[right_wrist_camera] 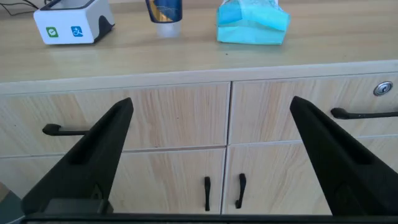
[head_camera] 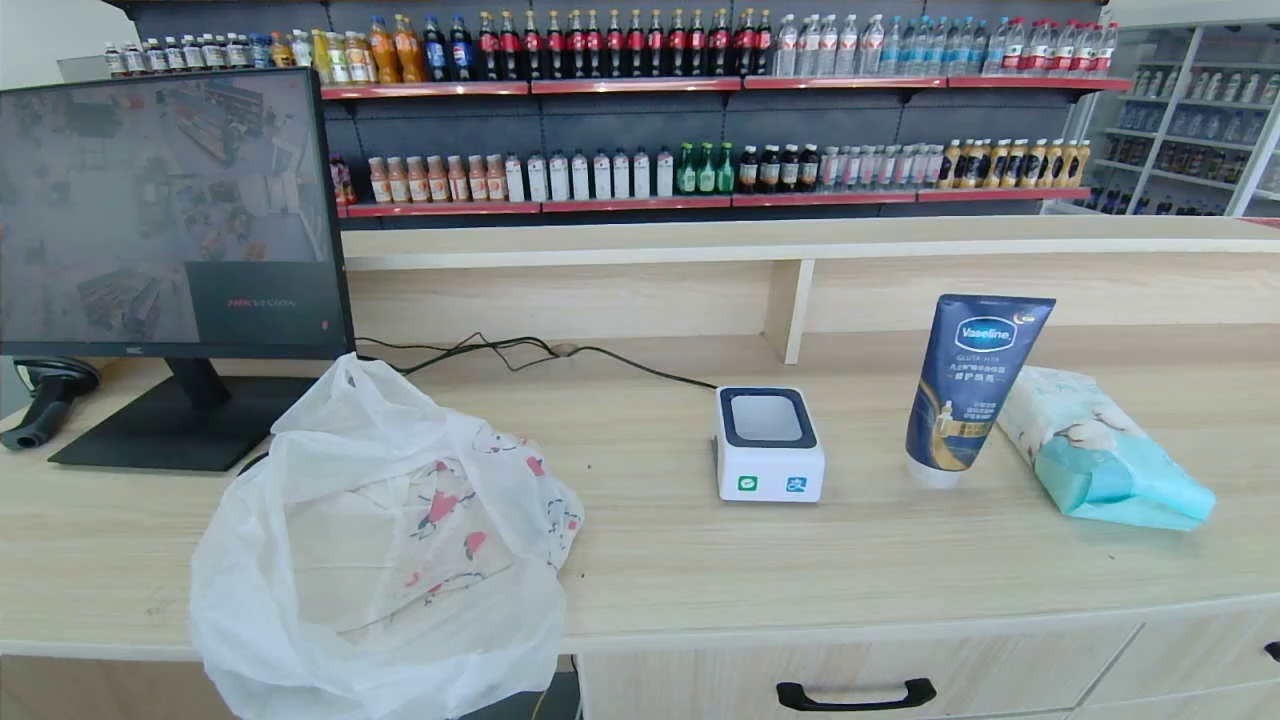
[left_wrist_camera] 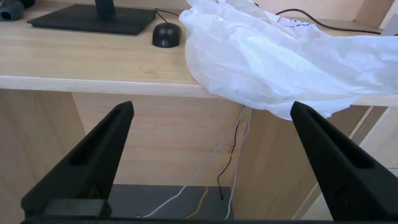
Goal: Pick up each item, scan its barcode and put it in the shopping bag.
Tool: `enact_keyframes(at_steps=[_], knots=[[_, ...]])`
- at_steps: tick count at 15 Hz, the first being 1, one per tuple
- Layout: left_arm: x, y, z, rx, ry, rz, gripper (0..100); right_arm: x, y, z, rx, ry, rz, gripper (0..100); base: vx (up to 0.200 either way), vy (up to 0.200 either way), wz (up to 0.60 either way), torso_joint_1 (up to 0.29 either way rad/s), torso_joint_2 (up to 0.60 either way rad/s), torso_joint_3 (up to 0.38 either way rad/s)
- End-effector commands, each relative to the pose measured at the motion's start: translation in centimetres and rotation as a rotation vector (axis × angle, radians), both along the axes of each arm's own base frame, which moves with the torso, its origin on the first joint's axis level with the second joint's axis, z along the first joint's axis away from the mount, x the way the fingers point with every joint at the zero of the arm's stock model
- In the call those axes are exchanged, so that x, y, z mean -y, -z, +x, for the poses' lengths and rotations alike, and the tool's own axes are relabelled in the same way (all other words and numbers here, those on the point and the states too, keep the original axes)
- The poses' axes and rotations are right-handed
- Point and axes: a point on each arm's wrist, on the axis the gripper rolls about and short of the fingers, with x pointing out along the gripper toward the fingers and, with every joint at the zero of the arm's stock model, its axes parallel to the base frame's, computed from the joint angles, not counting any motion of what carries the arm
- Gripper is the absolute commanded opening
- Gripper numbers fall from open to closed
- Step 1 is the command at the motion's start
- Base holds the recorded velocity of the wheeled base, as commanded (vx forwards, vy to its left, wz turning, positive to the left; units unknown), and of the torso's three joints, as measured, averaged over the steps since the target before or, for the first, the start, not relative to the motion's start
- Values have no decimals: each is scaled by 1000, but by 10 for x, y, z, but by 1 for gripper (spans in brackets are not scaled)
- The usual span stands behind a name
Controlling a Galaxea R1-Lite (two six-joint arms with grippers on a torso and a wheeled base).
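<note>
Work runs from the left: the left claw (left_wrist_camera: 211, 109) sits low before the counter (head_camera: 800, 560) edge, spread wide and empty, facing the shopping bag (head_camera: 380, 540). The bag slumps over that edge, limp, its mouth partly collapsed, so it will likely need a drop from above. Next stands the white scanner (head_camera: 770, 445), window up. Near it, the blue lotion tube (head_camera: 970, 385) balances upright on its cap. It looks smooth, squeezable and easy to topple, so a firm hold across the stiffer lower body seems best. Just beside it lies the teal tissue pack (head_camera: 1100, 450), soft, light and crinkly, best pinched across its narrow width. The right claw (right_wrist_camera: 211, 102) is equally wide and empty, below the counter front.
</note>
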Motion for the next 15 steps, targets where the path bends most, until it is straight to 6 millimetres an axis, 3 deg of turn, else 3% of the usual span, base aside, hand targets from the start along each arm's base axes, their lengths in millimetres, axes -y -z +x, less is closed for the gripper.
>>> enact_keyframes(at_steps=[1,4,8,11,13,15], knots=[[0,0,0,1,0,0,100,0,-4,-1,23,-2,-6,100,0,0,0,0,0,0],[0,0,0,0,0,0,100,0,-27,-6,81,-14,-1,100,0,0,0,0,0,0],[0,0,0,1,0,0,100,1,-94,12,140,-151,-31,100,0,0,0,0,0,0],[0,0,0,1,0,0,100,-4,-143,72,194,-79,-37,100,0,0,0,0,0,0],[0,0,0,1,0,0,100,-4,-177,142,314,-44,-40,100,0,0,0,0,0,0],[0,0,0,1,0,0,100,-6,-192,208,502,-32,-73,100,0,0,0,0,0,0]])
